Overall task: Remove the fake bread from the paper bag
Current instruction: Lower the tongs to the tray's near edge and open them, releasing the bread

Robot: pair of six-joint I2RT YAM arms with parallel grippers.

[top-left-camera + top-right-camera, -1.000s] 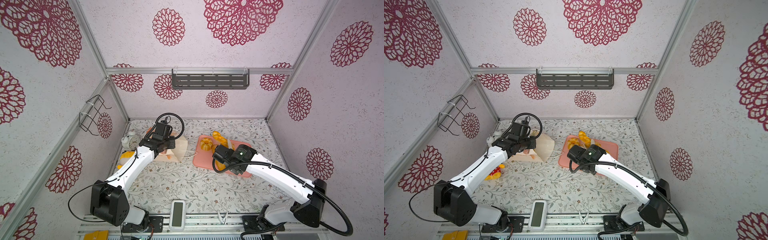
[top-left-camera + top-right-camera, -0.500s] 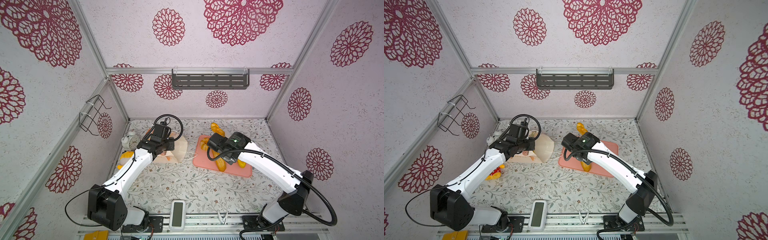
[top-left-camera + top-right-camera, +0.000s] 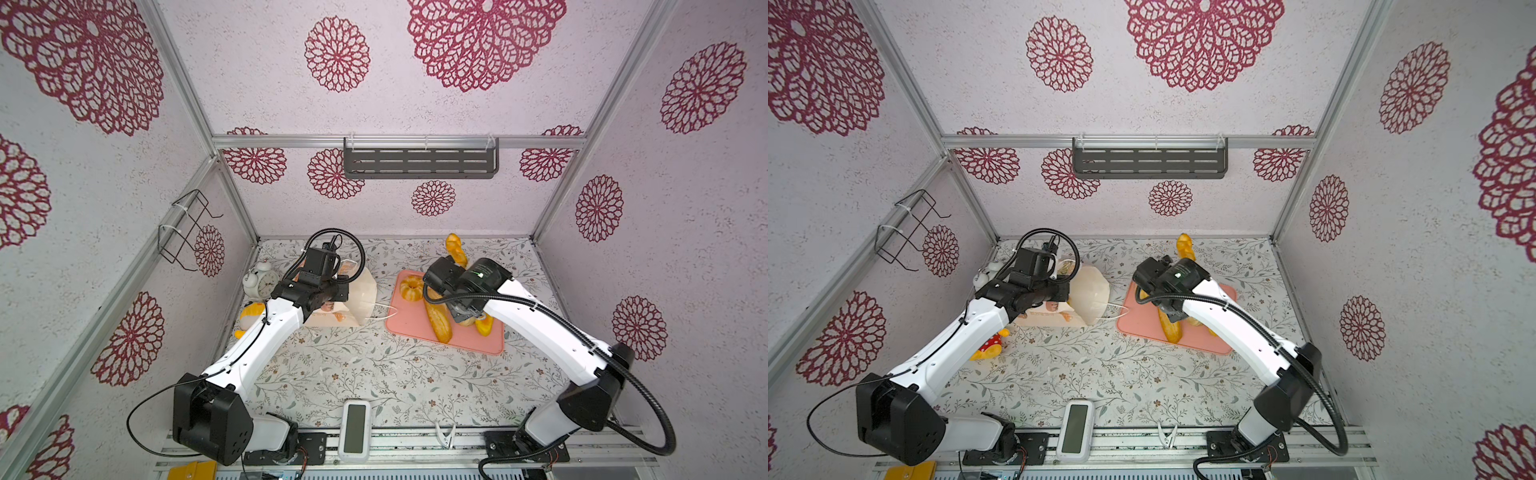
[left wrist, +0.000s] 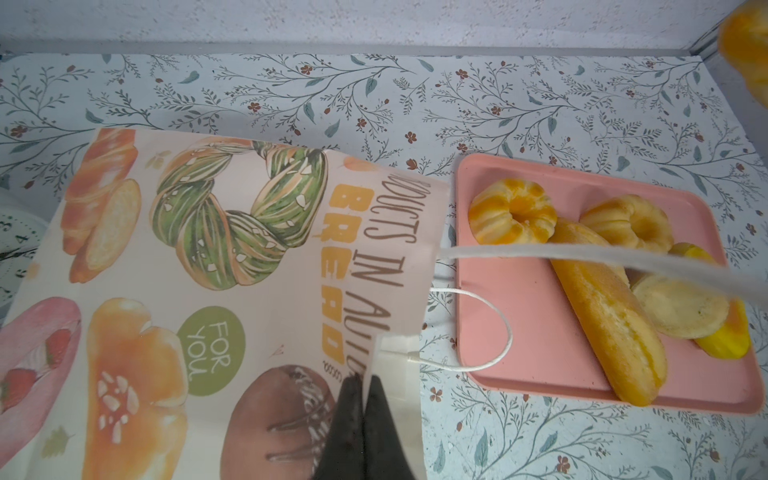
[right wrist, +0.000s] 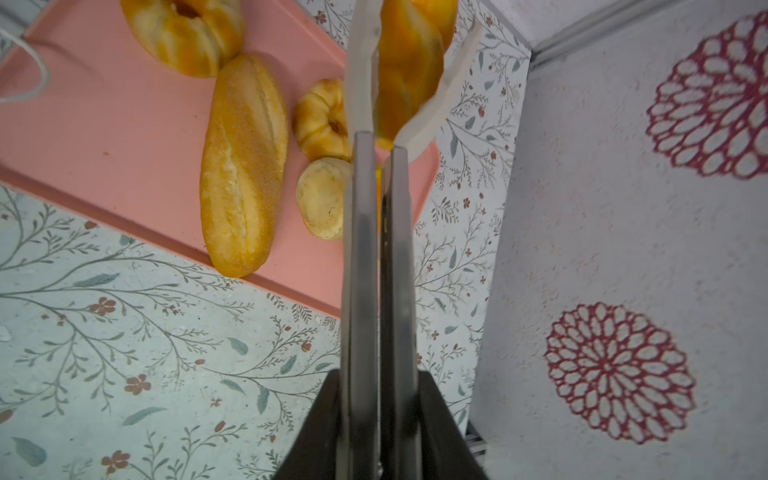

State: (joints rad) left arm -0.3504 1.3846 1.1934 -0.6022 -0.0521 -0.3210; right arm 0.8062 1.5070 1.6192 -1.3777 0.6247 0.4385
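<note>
Since the bench (image 3: 374, 374) carries the paper bag (image 3: 362, 293) on its side toward the far left corner, pinched at the rim by our clenched left claw (image 4: 363, 384), we risk tearing thin paper with any tug. Fake bread (image 3: 437, 323) crowds the pink tray (image 3: 469, 343) toward the far right; dropping more there could knock pieces off. Our right claw (image 5: 405, 75) holds tongs that grip a twisted roll (image 3: 454, 249) by one end above the tray's far edge; it may slip.

Floral-print tabletop (image 3: 353, 374): cream printed paper bag (image 3: 361, 299) on side; flat pink tray (image 3: 469, 343) beside it; white alarm clock (image 3: 262, 284); yellow plush toy (image 3: 990, 347).
</note>
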